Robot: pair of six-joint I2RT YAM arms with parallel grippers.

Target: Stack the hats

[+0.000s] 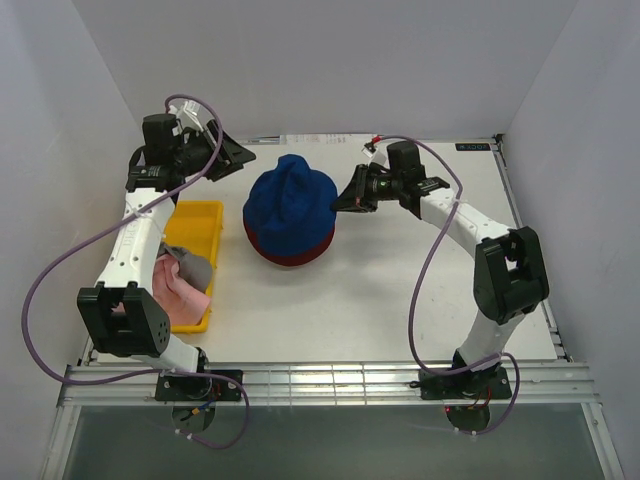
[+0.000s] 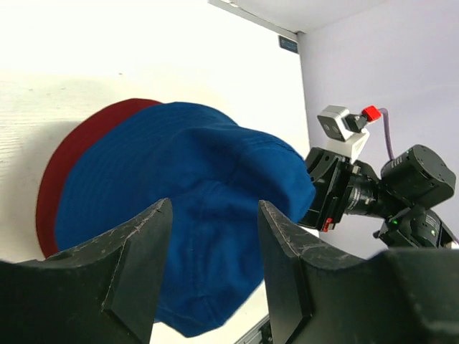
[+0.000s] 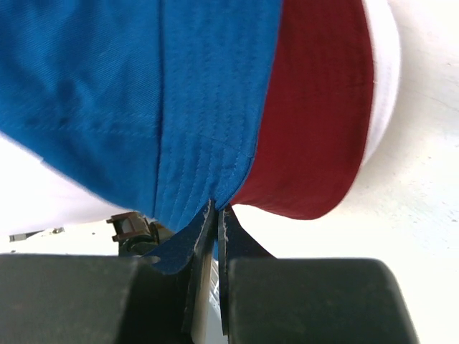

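The navy blue hat (image 1: 290, 200) lies over the dark red hat (image 1: 290, 252) at the table's middle; only the red brim shows below it. My right gripper (image 1: 340, 203) is shut on the blue hat's brim (image 3: 204, 193) at the stack's right side, next to the red hat (image 3: 315, 115). My left gripper (image 1: 235, 152) is open and empty at the back left, apart from the stack; its view shows the blue hat (image 2: 179, 215) and the red brim (image 2: 72, 165) beyond its fingers (image 2: 133, 265). The grey hat (image 1: 193, 266) and the light pink hat (image 1: 180, 295) lie in the yellow tray.
The yellow tray (image 1: 200, 215) stands at the left beside the left arm. White walls close in the table on three sides. A metal rail runs along the near edge by both arm bases.
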